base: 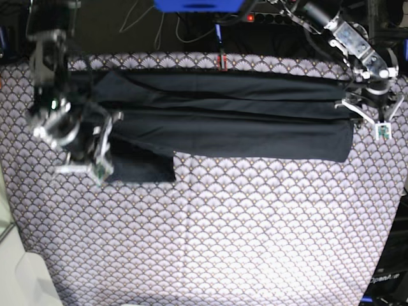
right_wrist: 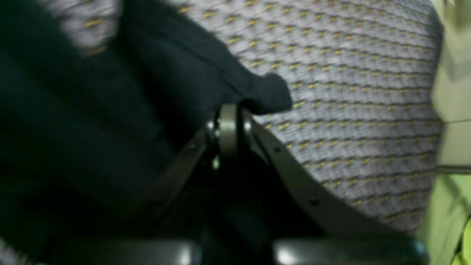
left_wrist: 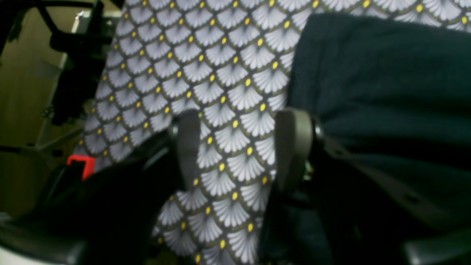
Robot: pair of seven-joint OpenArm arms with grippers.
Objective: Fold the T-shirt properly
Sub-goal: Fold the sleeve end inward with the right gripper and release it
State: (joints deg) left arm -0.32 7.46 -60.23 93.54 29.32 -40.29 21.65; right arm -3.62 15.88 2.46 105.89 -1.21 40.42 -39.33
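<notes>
The black T-shirt (base: 223, 121) lies as a long band across the far part of the table, with a sleeve flap (base: 143, 167) at its near left. In the right wrist view my right gripper (right_wrist: 228, 123) is shut on a corner of the T-shirt (right_wrist: 92, 110), and dark fabric pokes out past the fingertips. In the base view that right gripper (base: 95, 167) is at the shirt's left end. My left gripper (left_wrist: 239, 147) stands open over bare patterned cloth, just beside the T-shirt (left_wrist: 368, 73) edge, with nothing between its fingers. In the base view the left gripper (base: 364, 113) is at the shirt's right end.
A white-grey scallop-patterned cloth (base: 223, 223) covers the whole table. Cables and a power strip (base: 268, 16) run behind the far edge. A red clip (left_wrist: 82, 163) shows at the cloth's edge in the left wrist view.
</notes>
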